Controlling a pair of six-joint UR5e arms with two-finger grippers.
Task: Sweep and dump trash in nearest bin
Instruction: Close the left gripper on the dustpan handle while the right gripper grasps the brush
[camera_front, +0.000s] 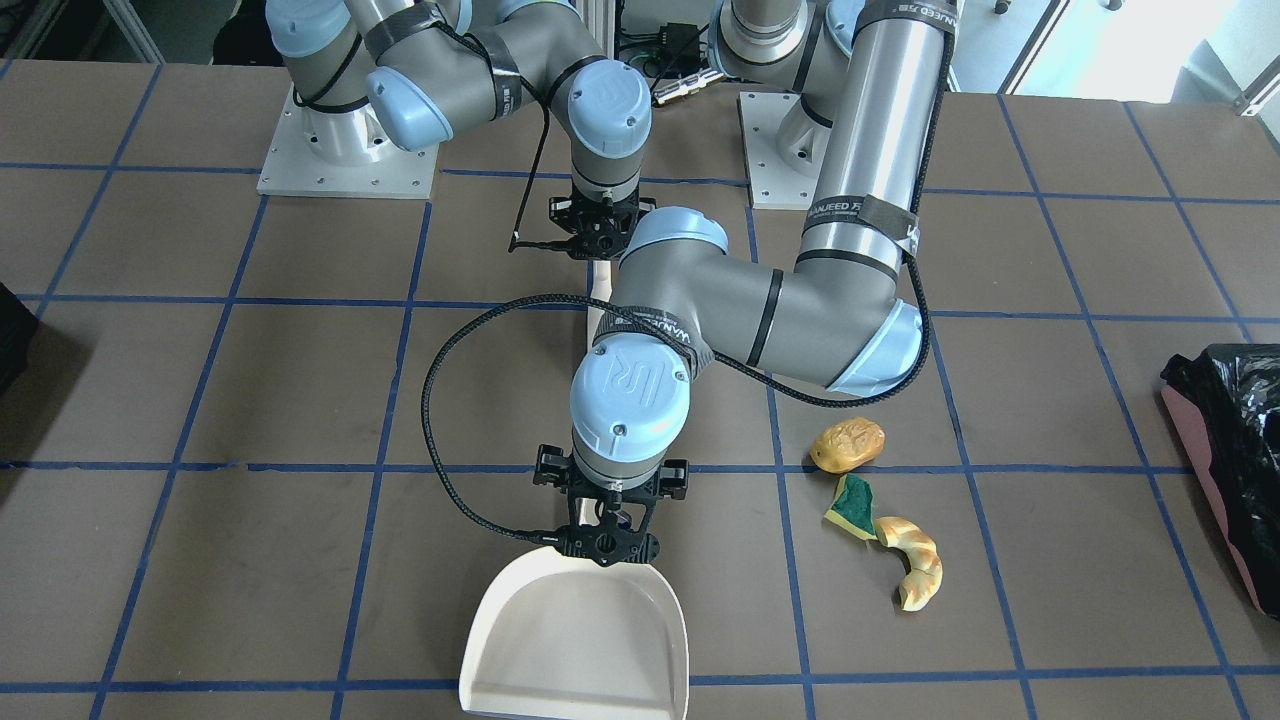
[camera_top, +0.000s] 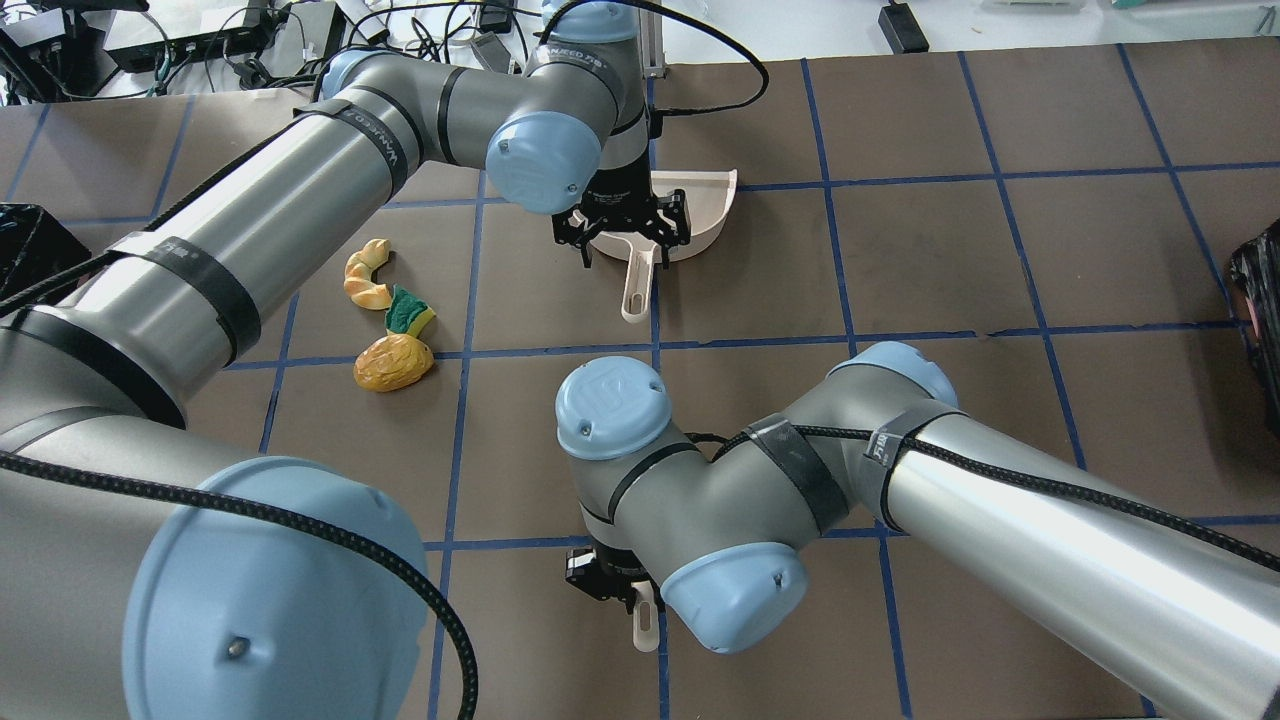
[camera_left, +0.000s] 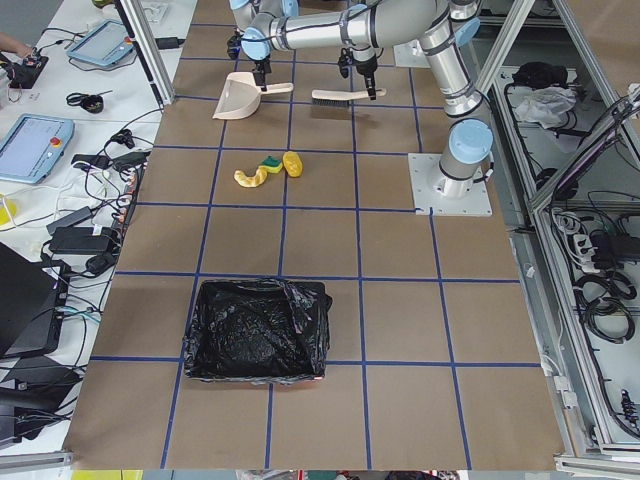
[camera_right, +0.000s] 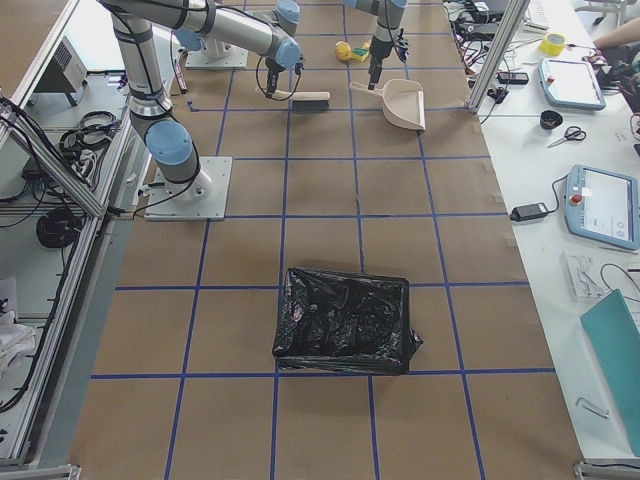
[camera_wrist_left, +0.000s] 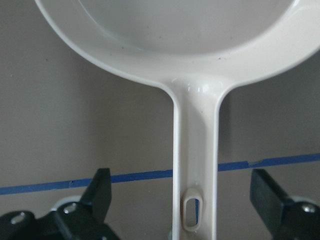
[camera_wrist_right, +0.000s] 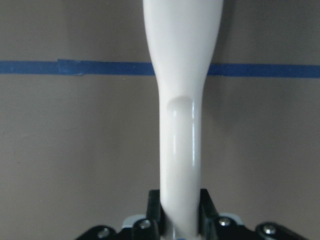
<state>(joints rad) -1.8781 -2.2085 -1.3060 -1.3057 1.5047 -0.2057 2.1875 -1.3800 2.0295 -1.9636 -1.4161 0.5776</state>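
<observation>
Find the trash clustered left of the bench's middle, well apart from the bin at the left end. Shut the spread-apart left hand squarely on the dustpan handle before lifting; trust the right hand, clamped on the brush.

Potato lump, sponge scrap, croissant piece lie clustered, apart from black-lined bin.
</observation>
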